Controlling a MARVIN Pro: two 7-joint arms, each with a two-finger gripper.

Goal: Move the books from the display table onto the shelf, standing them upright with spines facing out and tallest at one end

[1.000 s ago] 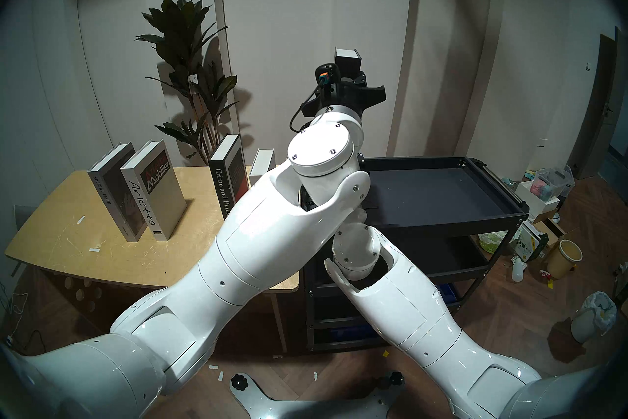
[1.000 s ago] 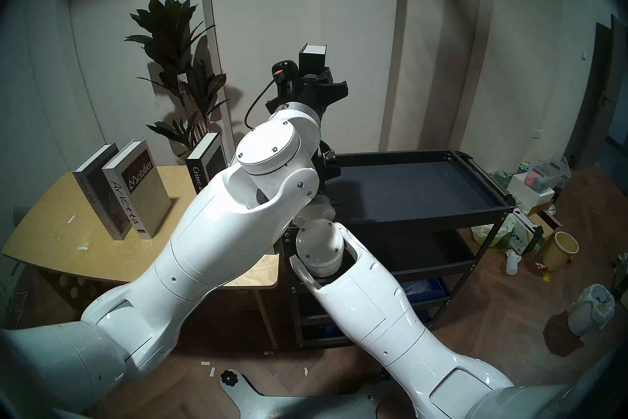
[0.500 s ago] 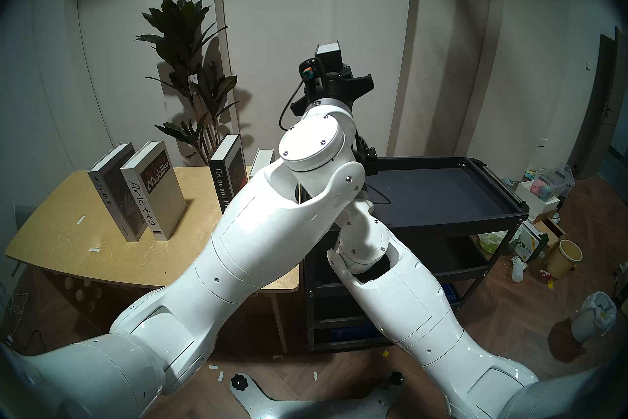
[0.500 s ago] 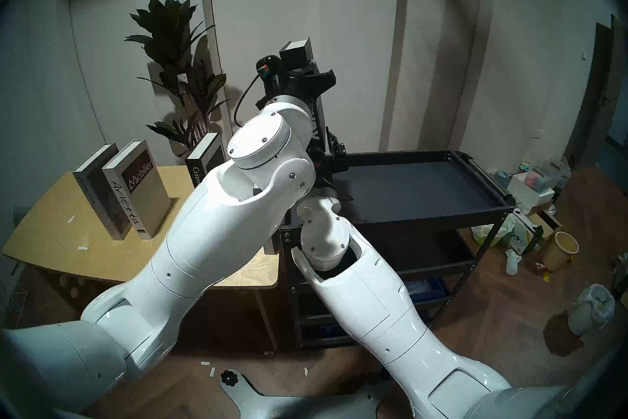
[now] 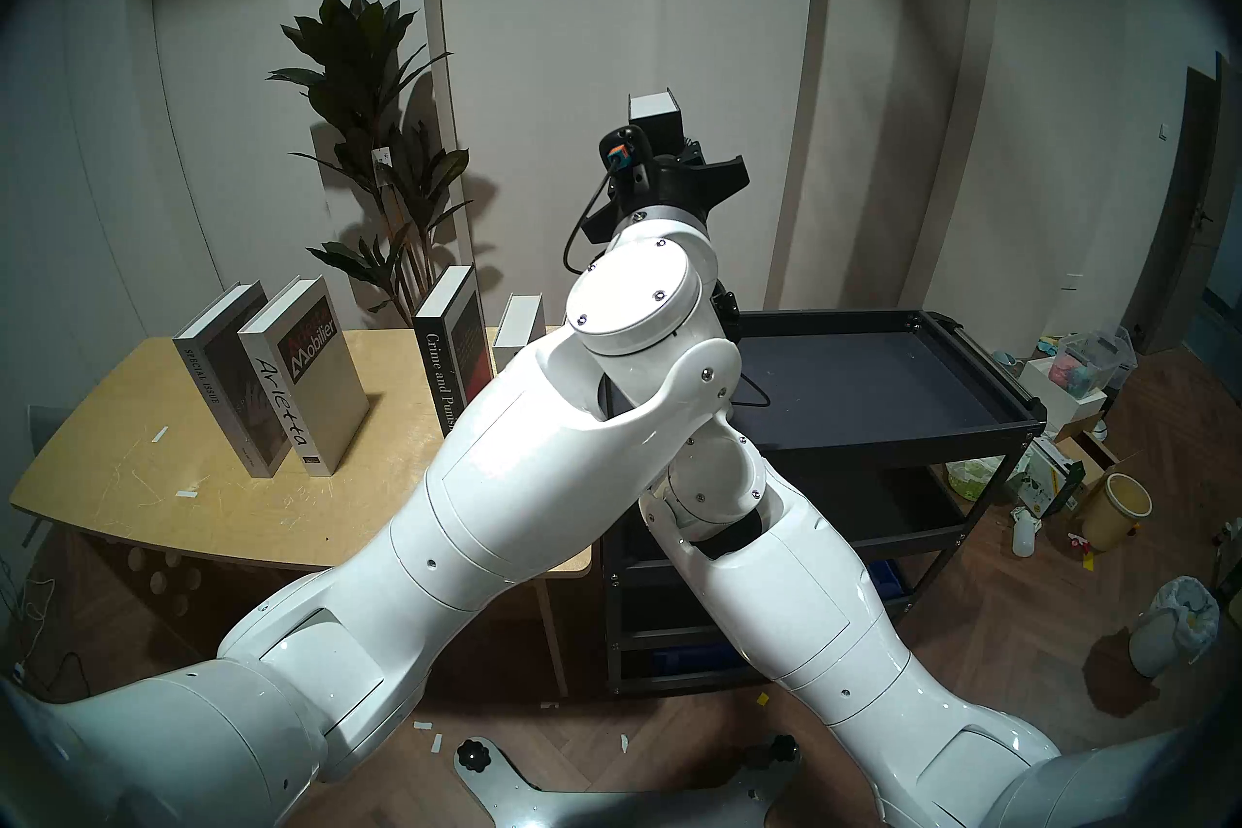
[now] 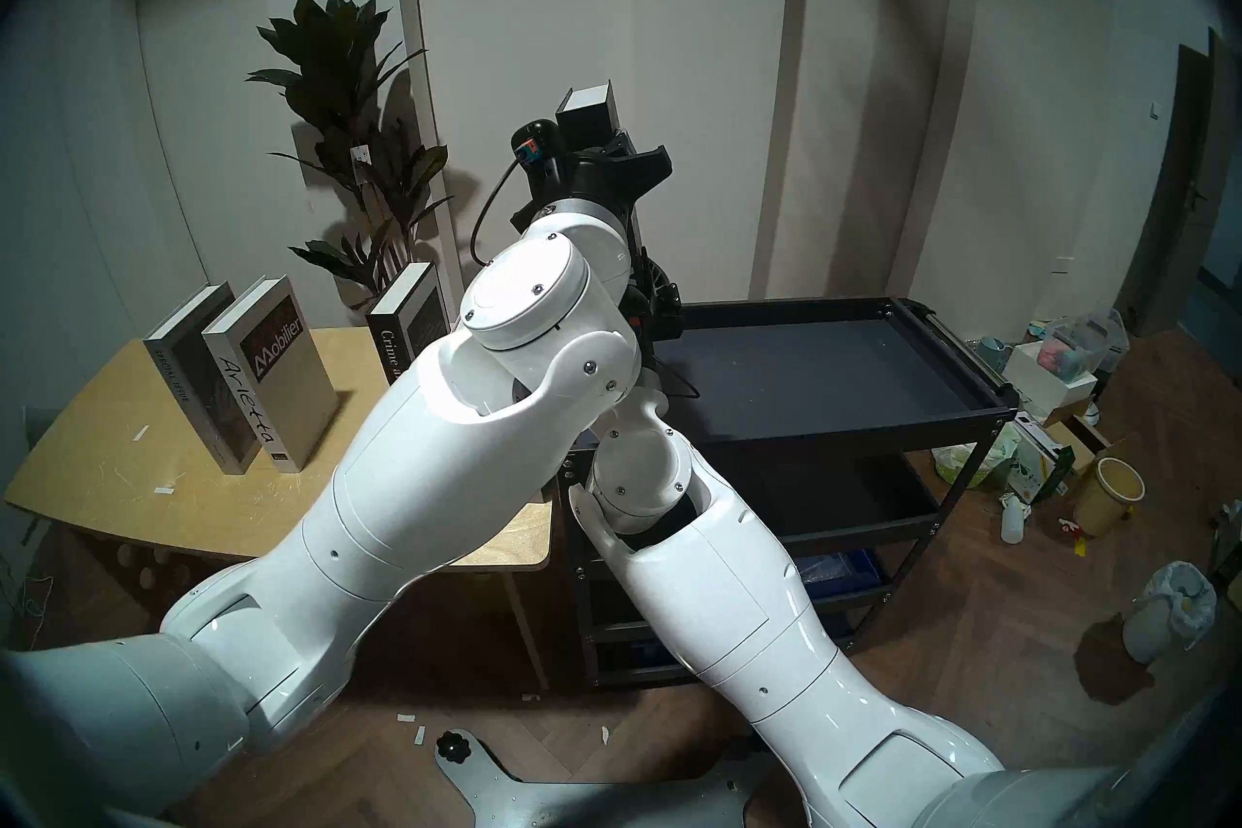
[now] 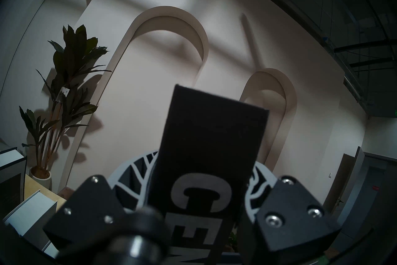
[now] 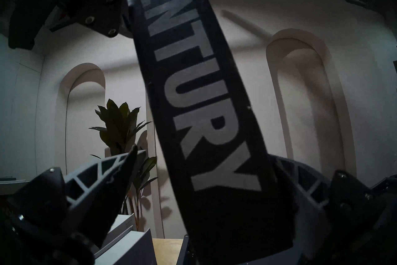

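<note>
My left gripper (image 7: 199,172) is shut on a tall black book (image 7: 210,139) with CENTURY on its spine. It holds the book upright near its top, over the left end of the shelf (image 5: 894,437), a black metal rack with a dark top tray. My right gripper (image 8: 204,157) stands open around the lower spine (image 8: 204,107); its left finger (image 8: 120,172) is clear of it. Five books stand on the light wooden display table (image 5: 201,511): SPECIAL ISSUE (image 5: 218,376), Arietta (image 5: 306,376), Crime and Punishment (image 5: 450,349), a white one (image 5: 517,322) and one mostly hidden behind my left arm.
A tall potted plant (image 5: 376,148) stands behind the table against the arched wall. On the floor right of the rack lie a white box (image 5: 1068,383), a yellow bucket (image 5: 1119,511) and a bagged bin (image 5: 1176,625). My crossed arms hide the rack's left end.
My left gripper swung the black book a little left, then partway back right. The right wrist turned and rose beneath it, and its black cable now shows over the tray.
</note>
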